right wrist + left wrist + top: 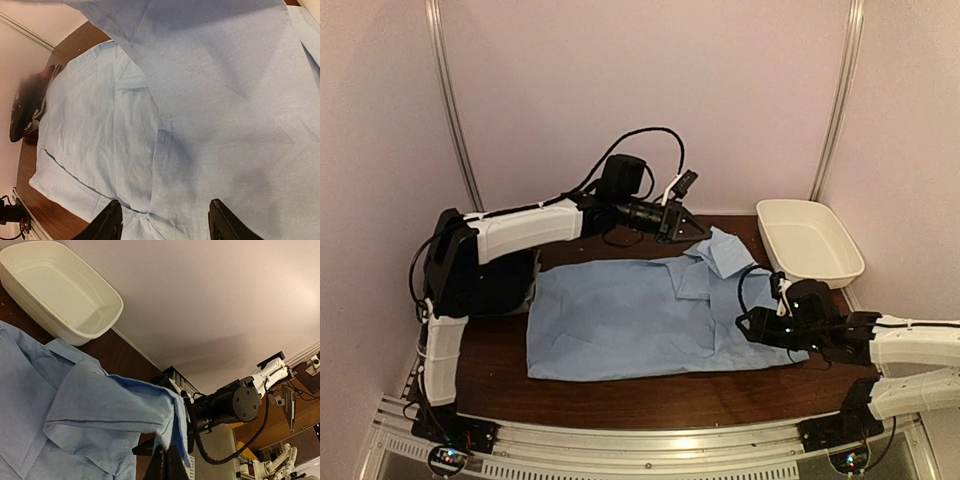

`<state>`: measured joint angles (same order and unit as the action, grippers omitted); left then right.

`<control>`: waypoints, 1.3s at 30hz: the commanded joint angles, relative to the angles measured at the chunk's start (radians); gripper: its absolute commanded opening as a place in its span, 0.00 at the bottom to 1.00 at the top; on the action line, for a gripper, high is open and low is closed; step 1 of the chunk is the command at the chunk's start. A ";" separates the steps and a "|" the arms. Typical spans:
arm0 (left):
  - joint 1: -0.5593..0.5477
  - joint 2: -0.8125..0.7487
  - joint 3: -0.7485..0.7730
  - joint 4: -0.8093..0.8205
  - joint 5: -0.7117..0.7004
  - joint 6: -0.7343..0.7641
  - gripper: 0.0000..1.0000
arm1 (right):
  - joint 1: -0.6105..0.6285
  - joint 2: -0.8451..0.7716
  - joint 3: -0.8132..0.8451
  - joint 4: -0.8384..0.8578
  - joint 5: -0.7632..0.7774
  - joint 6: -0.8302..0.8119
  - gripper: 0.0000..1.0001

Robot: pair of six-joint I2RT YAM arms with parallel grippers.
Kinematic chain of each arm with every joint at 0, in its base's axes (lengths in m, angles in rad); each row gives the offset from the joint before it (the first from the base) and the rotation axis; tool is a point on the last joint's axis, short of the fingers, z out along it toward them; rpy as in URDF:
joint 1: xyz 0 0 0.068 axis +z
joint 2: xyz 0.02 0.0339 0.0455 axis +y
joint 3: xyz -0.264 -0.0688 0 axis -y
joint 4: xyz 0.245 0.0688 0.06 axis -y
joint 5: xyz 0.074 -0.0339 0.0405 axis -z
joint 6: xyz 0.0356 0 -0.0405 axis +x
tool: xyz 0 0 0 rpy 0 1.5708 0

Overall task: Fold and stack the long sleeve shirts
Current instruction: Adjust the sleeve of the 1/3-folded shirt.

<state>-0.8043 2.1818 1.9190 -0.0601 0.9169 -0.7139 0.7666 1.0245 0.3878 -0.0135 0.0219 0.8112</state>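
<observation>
Light blue shirt (620, 320): mid-frame in the top view, flat, one sleeve apparently tucked in, the other held up; judged partly folded.
Left gripper (686, 227): upper centre, clamped on the raised sleeve end.
Right gripper (165, 222): lower right, fingers apart over the cloth, holding nothing.
Stacking: not begun.

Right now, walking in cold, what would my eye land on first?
A light blue shirt spread over the middle of the dark table. The left tool pinches one of its sleeve ends at the far side, while the right tool hangs open over its right edge. A white tub sits far right.
</observation>
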 commanded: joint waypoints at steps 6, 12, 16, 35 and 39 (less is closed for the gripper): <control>-0.003 -0.266 -0.234 -0.222 -0.056 0.194 0.00 | 0.005 -0.318 0.060 -0.490 0.076 0.020 0.59; 0.008 -0.429 -0.501 -0.308 -0.078 0.252 0.00 | 0.005 -0.291 0.101 -0.521 0.007 -0.010 0.58; 0.029 -0.492 -0.623 -0.370 -0.112 0.294 0.00 | 0.005 -0.275 0.130 -0.535 -0.017 -0.031 0.57; 0.118 -0.560 -0.784 -0.465 0.000 0.350 0.00 | 0.005 -0.182 0.223 -0.568 0.042 -0.095 0.58; 0.140 -0.591 -0.806 -0.477 0.032 0.344 0.00 | 0.004 -0.149 0.228 -0.543 0.034 -0.105 0.58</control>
<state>-0.6872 1.6424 1.1316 -0.5331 0.8795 -0.3687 0.7677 0.8570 0.5835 -0.5838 0.0349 0.7292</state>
